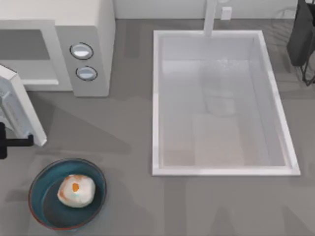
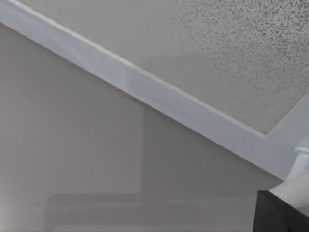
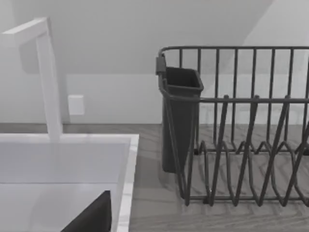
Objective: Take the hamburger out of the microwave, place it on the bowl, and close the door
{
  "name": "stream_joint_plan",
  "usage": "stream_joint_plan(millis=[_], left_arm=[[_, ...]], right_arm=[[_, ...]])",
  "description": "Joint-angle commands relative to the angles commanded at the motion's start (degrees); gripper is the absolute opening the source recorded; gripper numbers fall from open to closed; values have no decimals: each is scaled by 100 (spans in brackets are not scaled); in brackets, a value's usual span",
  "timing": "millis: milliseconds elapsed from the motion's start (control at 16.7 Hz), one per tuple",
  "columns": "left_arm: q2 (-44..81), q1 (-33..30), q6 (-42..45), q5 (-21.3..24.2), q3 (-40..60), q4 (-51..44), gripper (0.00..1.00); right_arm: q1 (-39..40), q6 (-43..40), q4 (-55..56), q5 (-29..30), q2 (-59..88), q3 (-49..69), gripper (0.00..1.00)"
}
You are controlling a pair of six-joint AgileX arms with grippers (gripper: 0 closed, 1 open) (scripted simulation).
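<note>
Hamburger (image 1: 76, 191) sits in the bowl (image 1: 41, 202); left gripper (image 1: 4, 141), finger spread unclear, should push the door (image 1: 19, 109) squarely toward the microwave (image 1: 93, 29).

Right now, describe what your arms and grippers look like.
Little of me shows. The left gripper is matte black: a thin straight bar off a blocky piece at the top view's left edge. The right gripper appears as a plain black wedge in its wrist view. No cables or markings visible on either.
</note>
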Motion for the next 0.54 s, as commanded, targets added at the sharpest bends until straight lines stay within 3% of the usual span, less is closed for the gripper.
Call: stream_joint_plan(millis=[300, 540], left_arm=[[1560, -118, -65, -73, 843, 598, 0], [1907, -156, -86, -97, 1099, 784, 0]], right_arm=[[0, 0, 0, 0, 0, 0, 100], [0, 0, 0, 0, 0, 0, 100]])
